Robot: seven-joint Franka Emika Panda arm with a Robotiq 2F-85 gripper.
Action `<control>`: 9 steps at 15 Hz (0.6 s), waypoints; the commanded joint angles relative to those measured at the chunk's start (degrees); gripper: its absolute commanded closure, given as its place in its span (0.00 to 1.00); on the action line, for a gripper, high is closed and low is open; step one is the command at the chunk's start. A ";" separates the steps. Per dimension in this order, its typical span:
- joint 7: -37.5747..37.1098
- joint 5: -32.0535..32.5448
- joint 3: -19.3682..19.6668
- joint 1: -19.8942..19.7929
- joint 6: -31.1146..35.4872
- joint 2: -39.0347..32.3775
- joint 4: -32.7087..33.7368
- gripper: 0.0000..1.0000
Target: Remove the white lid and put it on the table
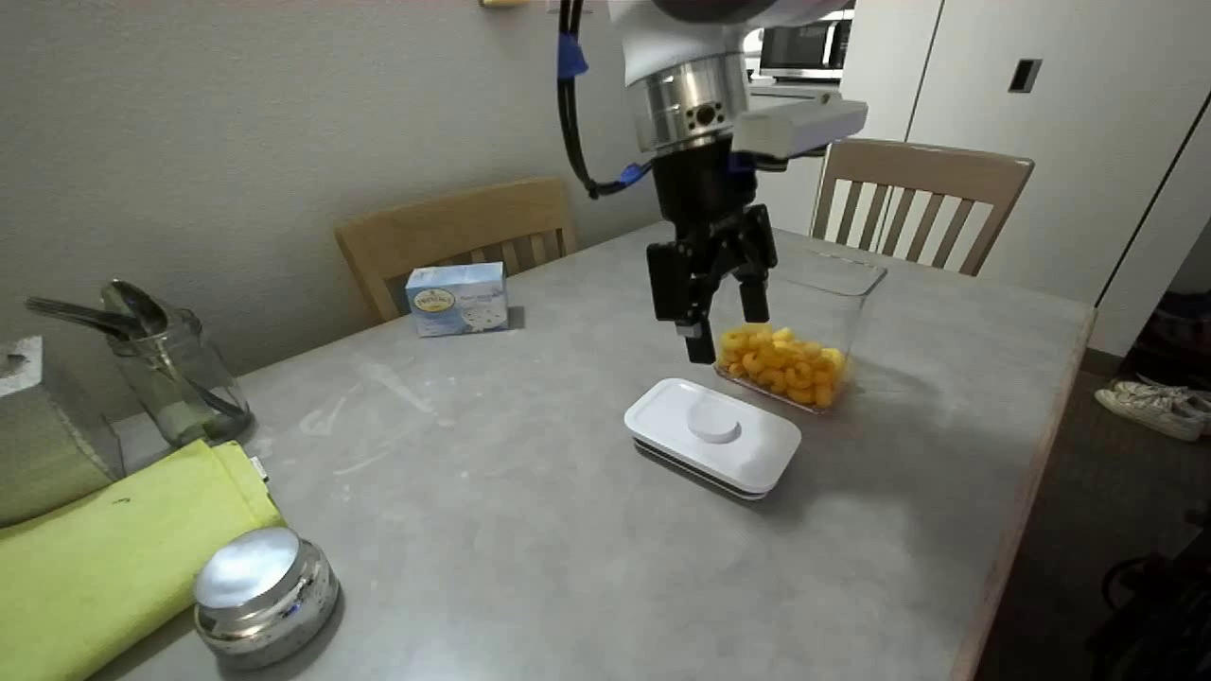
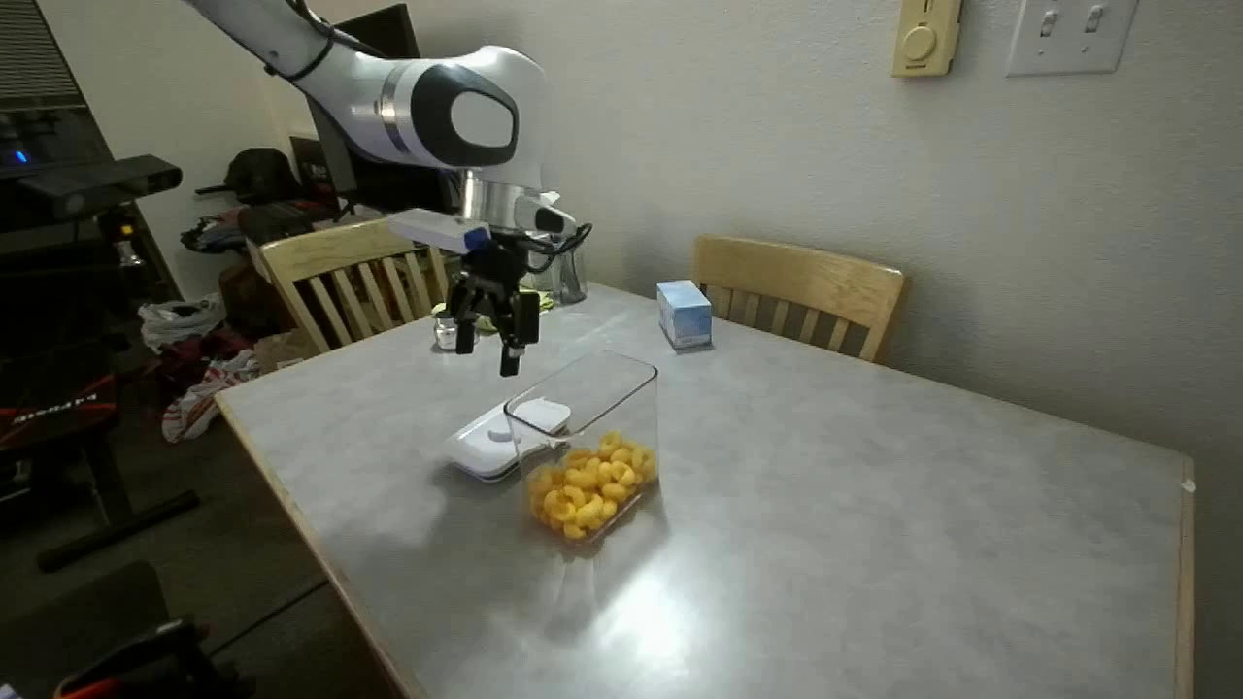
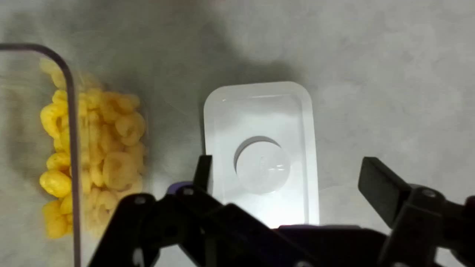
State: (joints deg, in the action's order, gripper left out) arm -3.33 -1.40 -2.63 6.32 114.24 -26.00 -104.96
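The white lid (image 1: 667,409) lies flat on the grey table (image 1: 520,539), round knob facing up, beside the clear container. It also shows in an exterior view (image 2: 476,449), partly behind the container, and in the wrist view (image 3: 259,122). The lower layers of its side show dark gaps. My gripper (image 1: 727,331) is open and empty, above the lid and apart from it; it also shows in an exterior view (image 2: 487,356). In the wrist view, the spread fingers (image 3: 287,163) stand either side of the knob; the left finger overlaps the lid's left edge.
The open clear container (image 2: 657,388) with yellow puffed rings (image 2: 587,485) stands close to the lid. A small blue-white box (image 1: 459,301), a glass jar with cutlery (image 1: 180,378), a yellow cloth (image 1: 132,549) and a round metal-lidded jar (image 1: 265,596) also stand or lie on the table.
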 commanded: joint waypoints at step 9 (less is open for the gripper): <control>9.16 -0.67 -1.18 -1.29 -16.07 10.25 1.08 0.00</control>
State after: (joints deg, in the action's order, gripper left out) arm 2.97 -1.44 -2.96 6.32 100.84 -17.25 -104.19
